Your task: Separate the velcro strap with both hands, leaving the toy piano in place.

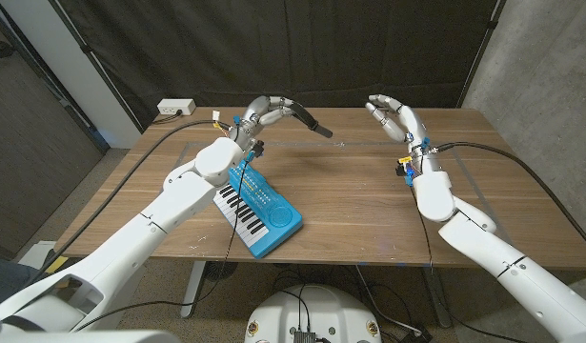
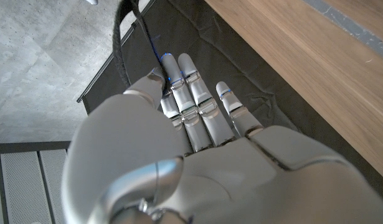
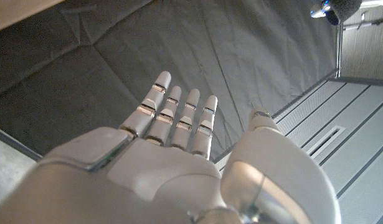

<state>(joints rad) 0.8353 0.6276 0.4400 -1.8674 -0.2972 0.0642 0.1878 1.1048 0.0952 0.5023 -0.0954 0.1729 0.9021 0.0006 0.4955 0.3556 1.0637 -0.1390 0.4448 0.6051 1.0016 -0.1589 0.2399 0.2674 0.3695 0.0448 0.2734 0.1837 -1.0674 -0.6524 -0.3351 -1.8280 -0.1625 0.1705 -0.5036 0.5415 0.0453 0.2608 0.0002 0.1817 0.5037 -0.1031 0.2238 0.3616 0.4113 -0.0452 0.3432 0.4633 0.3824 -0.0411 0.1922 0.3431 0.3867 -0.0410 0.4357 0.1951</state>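
Your left hand [image 1: 262, 116]: thumb and fingertips pinching one end of the black velcro strap [image 1: 310, 122], which juts out from the hand toward the table's middle, raised above the wood; in the left wrist view the strap [image 2: 119, 46] loops away past the fingertips. Your right hand [image 1: 399, 119]: fingers [image 3: 179, 115] spread and released, holding nothing, raised over the far right part of the table, well apart from the strap's free end. Toy piano [image 1: 259, 211]: blue, keys white and black, lying flat near the front edge of the wooden table [image 1: 350, 205], under your left forearm. White power strip [image 1: 176, 108]: on the table's far left corner.
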